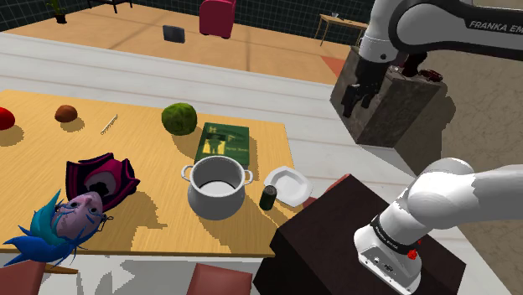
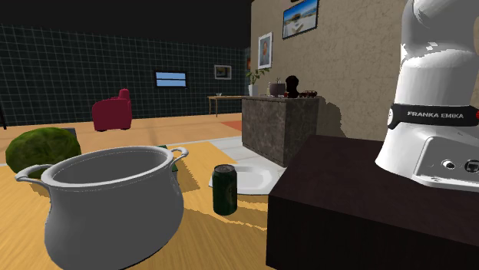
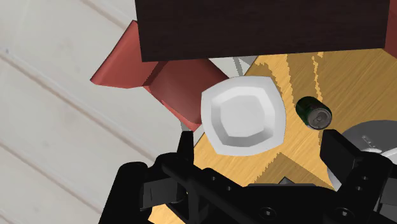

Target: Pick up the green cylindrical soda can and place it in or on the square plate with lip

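Green soda can (image 1: 268,199) (image 2: 225,189) (image 3: 313,112) stands upright on the wooden table (image 1: 126,134), just beside the grey metal pot (image 1: 216,188) (image 2: 115,199) (image 3: 375,137), on the pot's side that faces my stand (image 1: 335,243). Nothing grips it. The top of the can shows a silver lid in the wrist view.

White square plate with lip (image 1: 287,184) (image 2: 253,178) (image 3: 243,116) lies flat near the pot, on the same stand-facing side. The can sits between pot and plate, close to the plate's rim; I cannot tell if they touch.

My pincer (image 1: 356,96) (image 3: 262,145) is wide open, fingers (image 3: 186,143) well apart and holding nothing. It hangs high, well apart from the pot, looking down on plate and can.

Green book (image 1: 222,142) lies flat just behind the pot, away from the stand. A mossy green ball (image 1: 178,118) (image 2: 42,149) lies further off from the pot than the book. A dark magenta mask (image 1: 100,178) and a blue-haired mask (image 1: 71,214) lie well apart from the pot, on its side away from the plate. Red chair (image 3: 137,63) stands off the table edge, past the plate from the pot.
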